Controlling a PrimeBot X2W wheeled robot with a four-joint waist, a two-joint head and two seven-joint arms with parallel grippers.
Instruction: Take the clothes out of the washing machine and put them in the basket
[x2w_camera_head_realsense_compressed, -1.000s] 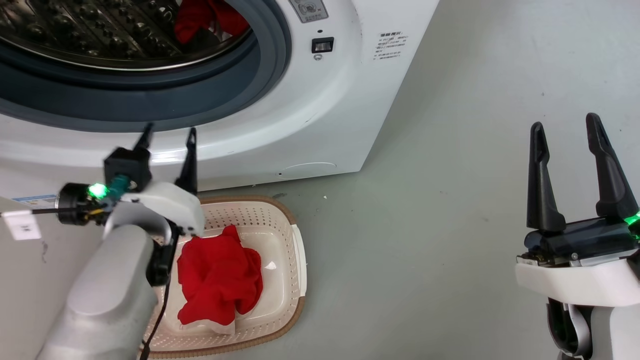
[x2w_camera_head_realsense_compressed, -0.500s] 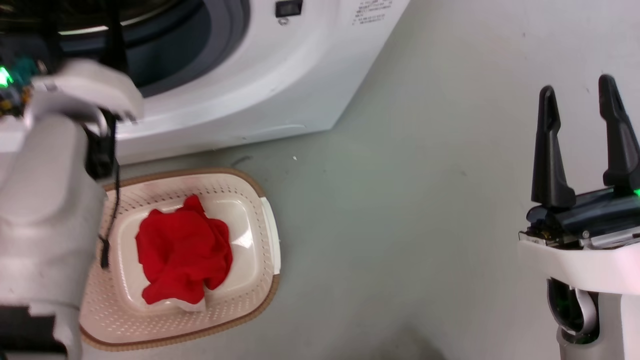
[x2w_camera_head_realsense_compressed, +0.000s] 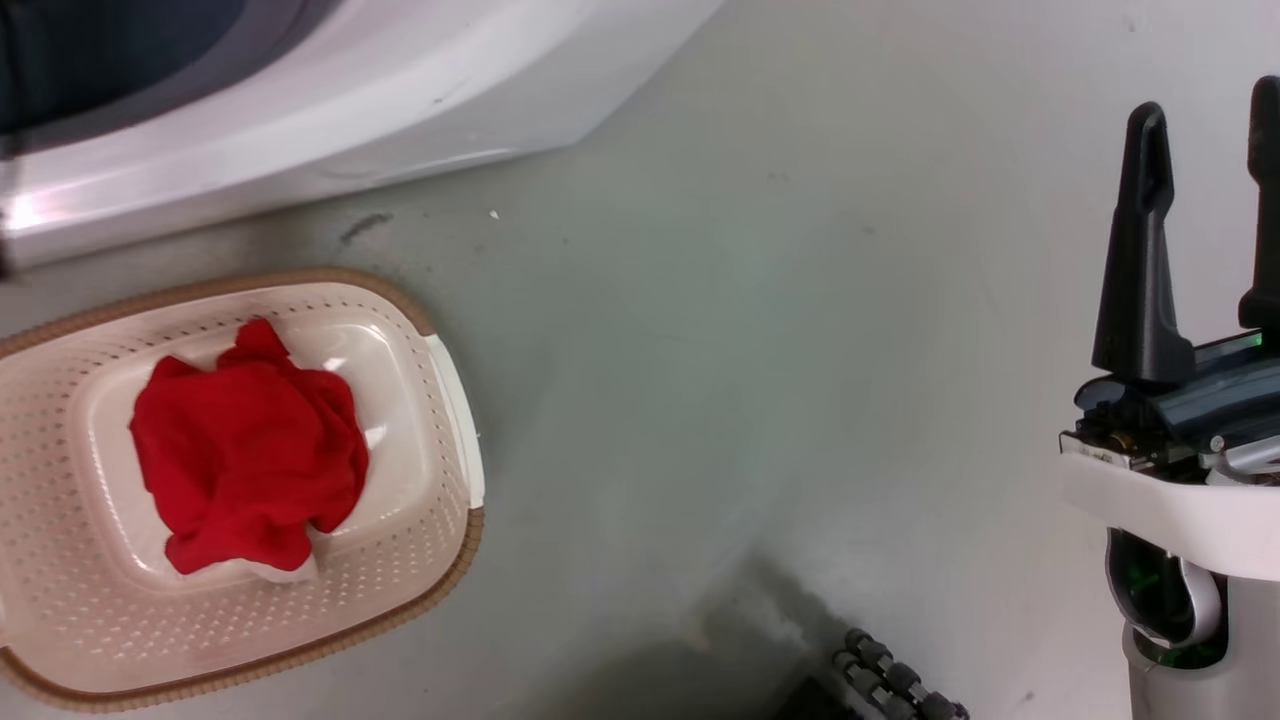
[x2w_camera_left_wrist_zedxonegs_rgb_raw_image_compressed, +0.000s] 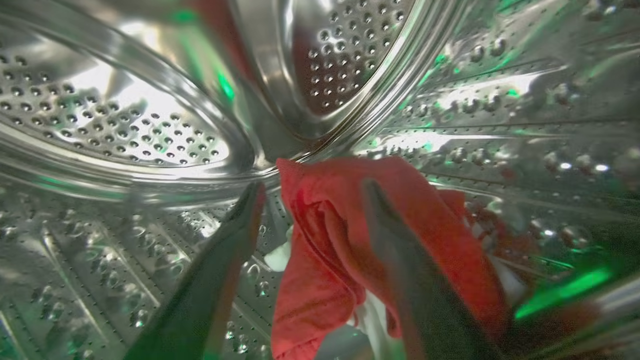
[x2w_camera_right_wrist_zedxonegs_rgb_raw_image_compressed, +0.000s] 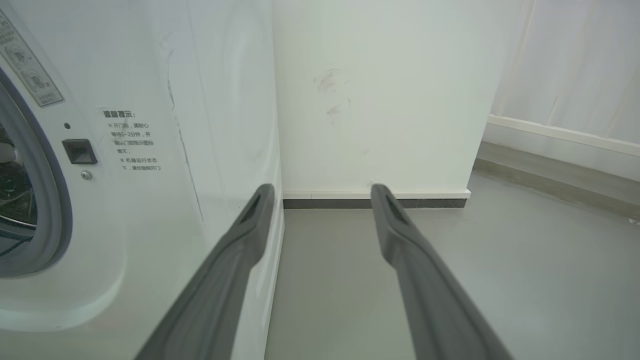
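inside, crumpled red clothes (x2w_camera_left_wrist_zedxonegs_rgb_raw_image_compressed: 320, 285) on washing machine drum (x2w_camera_left_wrist_zedxonegs_rgb_raw_image_compressed: 140, 130), left hand (x2w_camera_left_wrist_zedxonegs_rgb_raw_image_compressed: 314, 186) parted

Holds left gripper (x2w_camera_left_wrist_zedxonegs_rgb_raw_image_compressed: 314, 186) wide open: both long dark fingers rise from the bottom edge of the left wrist view, slightly blurred, tips well apart. Carries right gripper (x2w_camera_head_realsense_compressed: 1207, 98) at upper right of head view, fingers pointing up, likewise parted. Shows white wrist housing (x2w_camera_head_realsense_compressed: 1150, 500) below the dark finger base. Confirms same gap in right wrist view, tips level.
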